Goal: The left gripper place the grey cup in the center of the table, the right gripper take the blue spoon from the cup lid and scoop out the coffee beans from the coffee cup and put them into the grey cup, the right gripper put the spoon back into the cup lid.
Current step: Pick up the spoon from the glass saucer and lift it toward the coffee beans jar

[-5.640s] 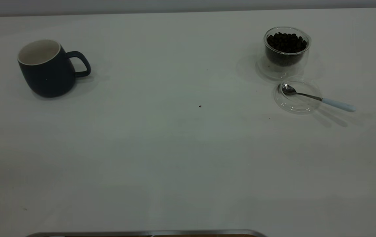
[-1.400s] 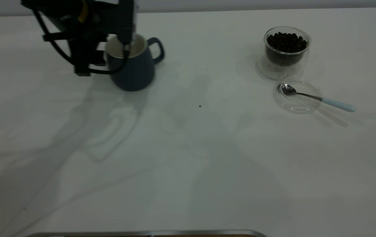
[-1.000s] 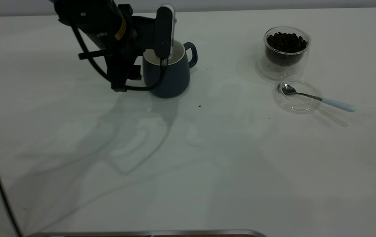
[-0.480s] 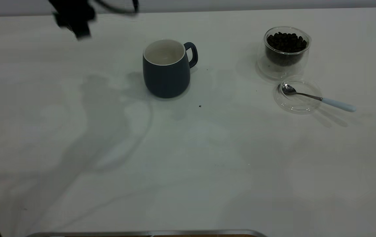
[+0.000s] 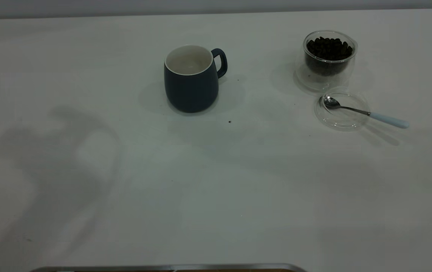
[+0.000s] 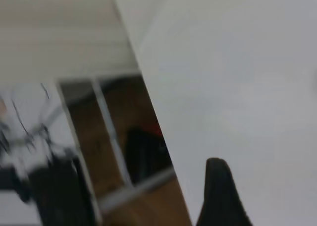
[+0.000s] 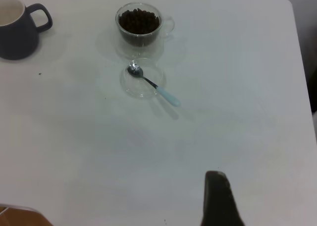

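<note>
The grey cup (image 5: 191, 81) stands upright and empty near the table's middle, handle to the right; it also shows in the right wrist view (image 7: 15, 32). The glass coffee cup (image 5: 329, 56) full of beans stands at the back right (image 7: 140, 25). In front of it the clear lid (image 5: 346, 117) lies flat, and the blue-handled spoon (image 5: 367, 112) rests on it with its bowl in the lid (image 7: 153, 84). Neither gripper shows in the exterior view. My left gripper (image 6: 220, 196) is over the table's edge. My right gripper (image 7: 218, 196) is high above the table, well away from the spoon.
A dark speck (image 5: 229, 121) lies on the table in front of the grey cup. A metal strip (image 5: 163, 267) runs along the near edge. The left wrist view shows the table edge (image 6: 163, 151) with floor and frame parts beyond it.
The left arm carried the grey cup from the far left to the middle, set it down, let go and drew back out of the exterior view. Spoon, lid and coffee cup have not moved.
</note>
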`<action>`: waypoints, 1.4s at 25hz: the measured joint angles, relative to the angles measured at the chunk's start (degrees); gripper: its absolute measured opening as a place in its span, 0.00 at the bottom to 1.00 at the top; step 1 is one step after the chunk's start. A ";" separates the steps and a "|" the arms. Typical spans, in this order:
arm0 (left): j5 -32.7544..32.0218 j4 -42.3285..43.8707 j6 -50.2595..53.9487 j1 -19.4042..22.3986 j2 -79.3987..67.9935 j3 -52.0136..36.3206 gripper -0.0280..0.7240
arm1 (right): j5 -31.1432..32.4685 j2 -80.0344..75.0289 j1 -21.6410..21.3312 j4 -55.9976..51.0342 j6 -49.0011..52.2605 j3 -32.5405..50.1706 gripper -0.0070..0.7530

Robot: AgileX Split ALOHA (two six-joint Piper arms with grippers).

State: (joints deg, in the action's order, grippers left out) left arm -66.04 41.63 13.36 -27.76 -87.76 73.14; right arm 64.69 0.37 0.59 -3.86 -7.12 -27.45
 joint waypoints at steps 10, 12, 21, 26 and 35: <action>-0.73 -23.42 -9.59 -0.11 28.59 -2.65 0.77 | 0.00 0.00 0.00 0.00 0.00 0.00 0.67; -0.73 -28.94 -12.26 -0.11 33.94 -5.49 0.77 | 0.00 0.00 0.00 0.00 0.00 0.00 0.67; -0.73 -44.92 -15.99 -0.11 51.89 -28.19 0.77 | 0.00 0.00 0.00 0.00 0.00 0.00 0.67; -0.47 -46.81 -15.99 -0.11 59.04 -39.38 0.77 | 0.00 0.00 0.00 0.00 0.00 0.00 0.67; 2.00 -46.09 -16.50 -0.11 65.83 -45.30 0.77 | 0.00 0.00 0.00 0.00 0.00 0.00 0.67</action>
State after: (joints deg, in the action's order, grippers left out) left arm -64.04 -4.46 -3.14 -27.87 -21.93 27.84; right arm 64.69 0.37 0.59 -3.86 -7.12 -27.45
